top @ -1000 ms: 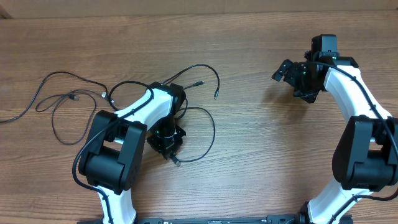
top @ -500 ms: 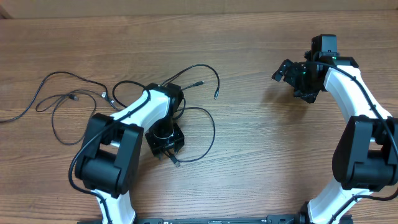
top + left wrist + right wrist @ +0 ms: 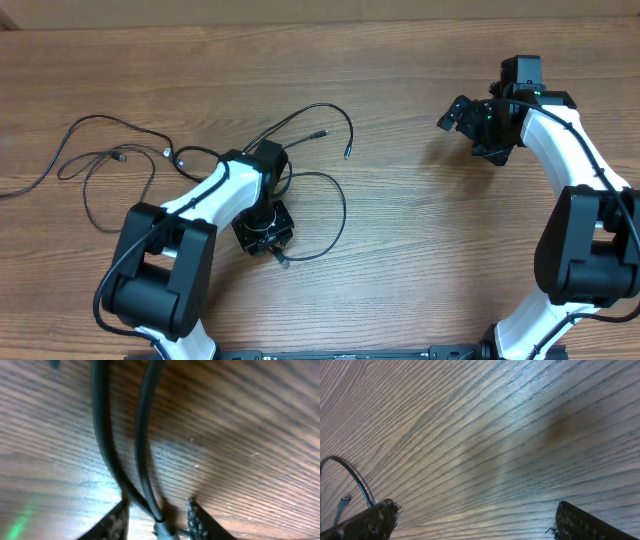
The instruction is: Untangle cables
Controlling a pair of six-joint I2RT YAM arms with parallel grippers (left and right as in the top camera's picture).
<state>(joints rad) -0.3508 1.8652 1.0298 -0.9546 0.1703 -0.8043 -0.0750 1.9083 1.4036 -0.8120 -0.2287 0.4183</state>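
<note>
Turning slightly since earlier, left fingers (image 3: 116, 522) straddle cables (image 3: 102, 435) part-open; right fingers (image 3: 375, 520) gape empty.

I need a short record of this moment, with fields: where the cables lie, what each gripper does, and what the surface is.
cables: black, in loose loops on the left half of the table
left gripper: low over the table, two cords between its fingers; grip unclear
right gripper: open, empty, away from the cables on the right side
table: brown wood grain
</note>
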